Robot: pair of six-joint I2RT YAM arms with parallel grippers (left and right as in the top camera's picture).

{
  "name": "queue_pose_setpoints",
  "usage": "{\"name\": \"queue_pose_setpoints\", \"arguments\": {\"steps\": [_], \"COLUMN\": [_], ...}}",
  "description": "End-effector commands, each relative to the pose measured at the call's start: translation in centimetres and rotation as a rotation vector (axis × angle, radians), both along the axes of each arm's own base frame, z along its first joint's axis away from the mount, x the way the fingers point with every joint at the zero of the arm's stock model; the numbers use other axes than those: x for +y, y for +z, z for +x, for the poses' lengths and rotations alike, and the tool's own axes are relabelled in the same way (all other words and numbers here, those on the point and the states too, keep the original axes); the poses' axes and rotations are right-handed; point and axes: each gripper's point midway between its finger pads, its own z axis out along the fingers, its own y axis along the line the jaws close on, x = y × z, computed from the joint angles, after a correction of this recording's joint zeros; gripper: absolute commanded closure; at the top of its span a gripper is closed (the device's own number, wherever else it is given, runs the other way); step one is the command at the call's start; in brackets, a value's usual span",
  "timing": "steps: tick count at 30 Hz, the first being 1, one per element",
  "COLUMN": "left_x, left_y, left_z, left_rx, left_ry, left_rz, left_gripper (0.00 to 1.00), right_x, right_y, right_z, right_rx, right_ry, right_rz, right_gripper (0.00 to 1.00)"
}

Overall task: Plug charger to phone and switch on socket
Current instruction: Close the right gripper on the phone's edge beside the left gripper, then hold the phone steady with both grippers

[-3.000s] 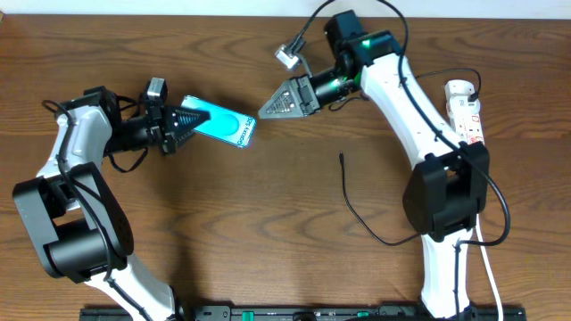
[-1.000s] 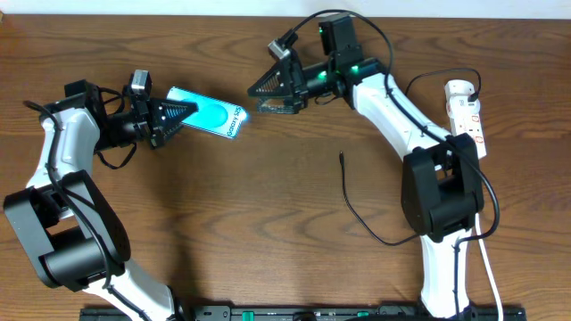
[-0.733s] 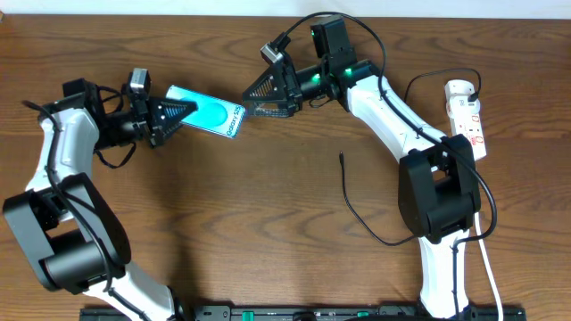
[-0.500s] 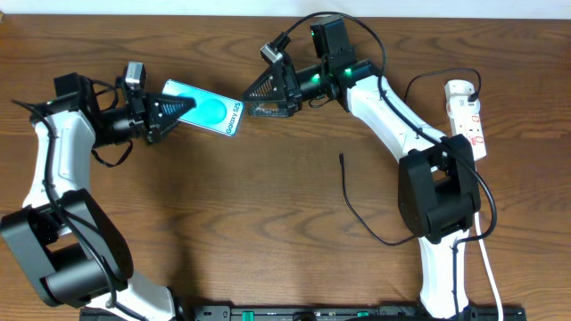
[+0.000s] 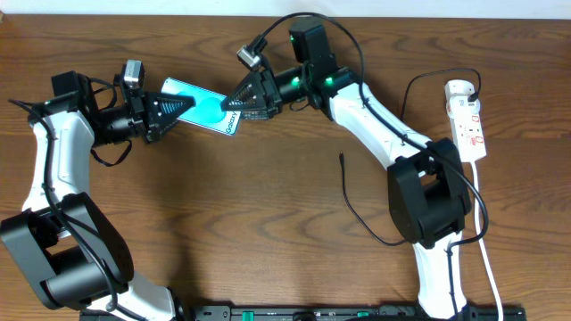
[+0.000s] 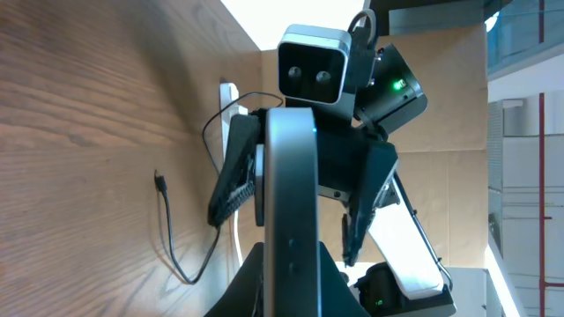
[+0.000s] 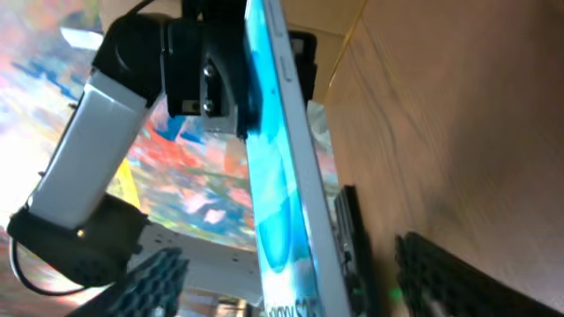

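The phone (image 5: 211,109), cyan screen up, is held above the table at the back left by my left gripper (image 5: 183,105), shut on its left end. My right gripper (image 5: 236,102) stands open around the phone's right end. In the right wrist view the phone (image 7: 278,202) runs edge-on between the two fingers (image 7: 154,282), with a gap on each side. From the left wrist the phone (image 6: 291,176) rises out of my left gripper (image 6: 289,286). The charger (image 5: 357,209) lies loose on the table, its plug tip (image 5: 342,159) pointing away. The socket (image 5: 469,120) lies at the far right.
The socket's white cord (image 5: 486,259) runs down the right edge to the front. Bare brown table (image 5: 250,223) spreads between the two arm bases. A black rail (image 5: 268,314) borders the front edge.
My right gripper has moved left until its fingers straddle the phone's right end, and they have narrowed. The left arm has shifted the phone slightly left and toward the back.
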Motion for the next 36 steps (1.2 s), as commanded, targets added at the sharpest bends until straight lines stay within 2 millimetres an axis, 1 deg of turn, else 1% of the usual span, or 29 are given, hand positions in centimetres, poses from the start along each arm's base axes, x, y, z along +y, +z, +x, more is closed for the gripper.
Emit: {"name": "queue_pose_setpoints", "arguments": {"steps": [1,14,19,21,22,31,36], "left_x": [0.0,0.0,0.0,0.0,0.0,0.0,0.0], "left_y": [2.7,2.7,2.7,2.7,2.7,2.7,2.7], "left_z": [0.0,0.0,0.0,0.0,0.0,0.0,0.0], "left_rx": [-0.076,-0.045,-0.031,-0.028,-0.028,-0.006,0.016], "left_ry": [-0.005,-0.003,-0.002,-0.001,-0.001,0.0,0.002], "left_rz": [-0.027,-0.038,-0.044,-0.045,-0.045,-0.053,-0.062], "left_gripper": [0.93,0.93,0.93,0.93,0.93,0.93,0.92], "right_x": [0.2,2.0,2.4,2.4,2.4,2.5,2.7], "right_y": [-0.2,-0.5,-0.5,-0.4,-0.4,-0.3,0.2], "right_z": [-0.3,-1.3,-1.3,-1.3,-1.3,-1.3,-1.1], "right_rx": [0.026,0.045,0.066,0.061,0.058,0.061,0.094], "right_ry": [0.004,0.007,-0.007,-0.008,-0.008,-0.008,-0.015], "right_rz": [-0.011,-0.041,-0.058,-0.054,-0.052,-0.053,-0.055], "right_gripper": [0.39,0.41,0.47,0.53,0.54,0.53,0.54]}}
